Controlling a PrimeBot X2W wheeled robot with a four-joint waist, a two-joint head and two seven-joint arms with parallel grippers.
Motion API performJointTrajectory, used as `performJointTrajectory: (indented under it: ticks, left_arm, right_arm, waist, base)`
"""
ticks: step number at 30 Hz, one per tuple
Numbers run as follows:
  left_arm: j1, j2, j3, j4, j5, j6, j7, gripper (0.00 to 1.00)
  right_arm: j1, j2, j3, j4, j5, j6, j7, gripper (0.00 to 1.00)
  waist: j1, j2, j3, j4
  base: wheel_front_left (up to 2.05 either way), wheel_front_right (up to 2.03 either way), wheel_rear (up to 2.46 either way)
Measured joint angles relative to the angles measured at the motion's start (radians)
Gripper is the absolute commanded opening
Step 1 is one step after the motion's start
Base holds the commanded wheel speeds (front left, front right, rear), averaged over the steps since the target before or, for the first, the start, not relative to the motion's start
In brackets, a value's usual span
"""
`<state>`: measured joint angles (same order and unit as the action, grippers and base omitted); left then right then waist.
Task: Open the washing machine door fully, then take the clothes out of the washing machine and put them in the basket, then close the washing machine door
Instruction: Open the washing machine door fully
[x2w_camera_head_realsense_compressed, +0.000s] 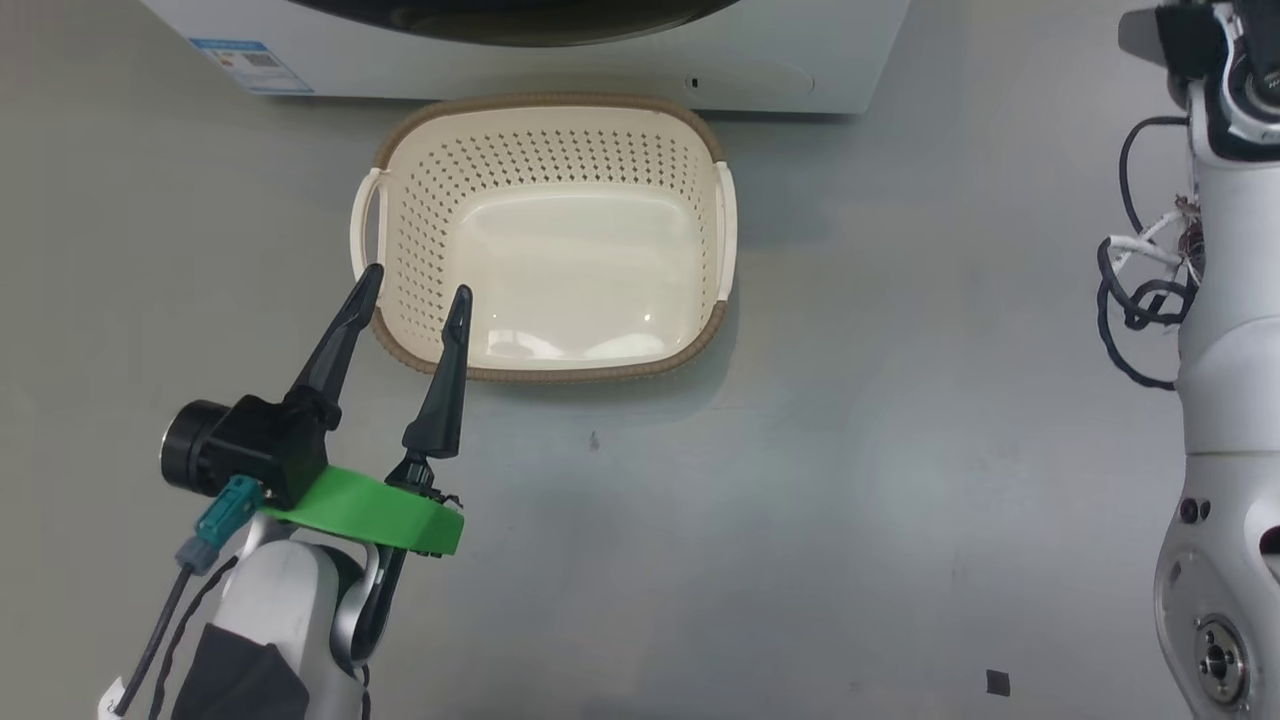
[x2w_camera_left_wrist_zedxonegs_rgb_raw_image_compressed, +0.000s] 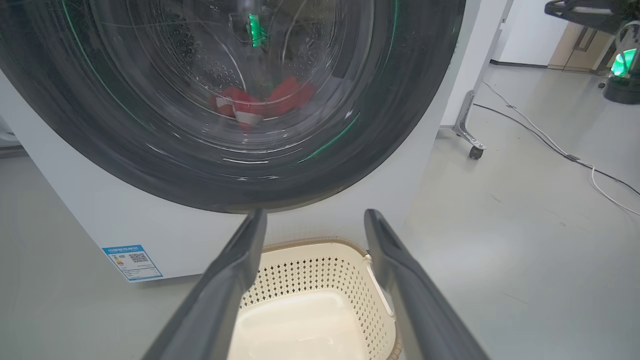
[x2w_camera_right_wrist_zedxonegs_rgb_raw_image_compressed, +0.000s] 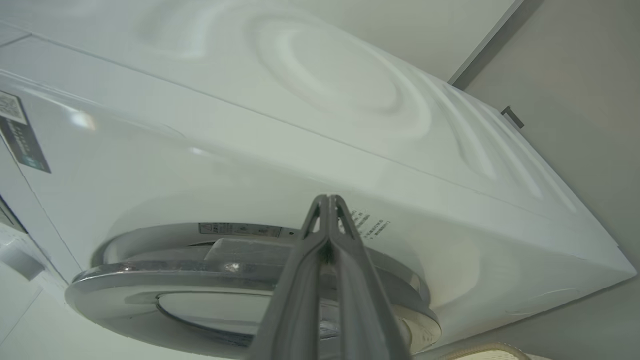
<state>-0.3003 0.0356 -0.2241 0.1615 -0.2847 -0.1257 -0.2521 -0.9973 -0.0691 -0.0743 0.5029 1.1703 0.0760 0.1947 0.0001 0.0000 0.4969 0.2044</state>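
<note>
The white washing machine (x2w_camera_head_realsense_compressed: 760, 70) stands at the top of the head view, and the cream basket (x2w_camera_head_realsense_compressed: 550, 102) sits on the floor just before it. My left gripper (x2w_camera_head_realsense_compressed: 416, 282) hangs open over the basket's front left rim, holding nothing. In the left wrist view the left gripper (x2w_camera_left_wrist_zedxonegs_rgb_raw_image_compressed: 315, 214) points at the washing machine door (x2w_camera_left_wrist_zedxonegs_rgb_raw_image_compressed: 150, 165), whose black rim lies against the machine's front. Red clothes (x2w_camera_left_wrist_zedxonegs_rgb_raw_image_compressed: 260, 102) with white trim lie behind the glass. The basket (x2w_camera_left_wrist_zedxonegs_rgb_raw_image_compressed: 320, 265) shows between the fingers. My right gripper (x2w_camera_right_wrist_zedxonegs_rgb_raw_image_compressed: 327, 197) is shut on nothing, its tips near the door's silver edge (x2w_camera_right_wrist_zedxonegs_rgb_raw_image_compressed: 150, 280).
My right arm's pale body (x2w_camera_head_realsense_compressed: 1220, 350) with dark cables rises at the right edge. A wheeled stand leg (x2w_camera_left_wrist_zedxonegs_rgb_raw_image_compressed: 472, 145) and floor cables (x2w_camera_left_wrist_zedxonegs_rgb_raw_image_compressed: 550, 145) lie to the right of the machine. Grey floor stretches in front of the basket.
</note>
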Motion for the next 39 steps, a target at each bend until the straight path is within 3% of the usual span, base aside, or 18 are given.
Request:
performJointTrajectory:
  ticks: [16,39]
  left_arm:
    - [-0.054,-0.005,-0.062,-0.017,-0.068,0.0,0.0,1.0]
    - [-0.065,-0.008,-0.084,-0.014,-0.118,0.0,0.0,1.0]
  right_arm:
    - [-0.218,-0.018,0.086,0.025,0.052,-0.009,0.21,0.0]
    - [-0.351,-0.031,0.125,0.105,0.061,-0.007,0.267,0.0]
  waist:
    - [-0.0001,0.0,0.122,0.088]
    - [-0.0002,0.0,0.154,0.136]
  base:
    - [0.0,0.0,0.0]
    - [0.0,0.0,0.0]
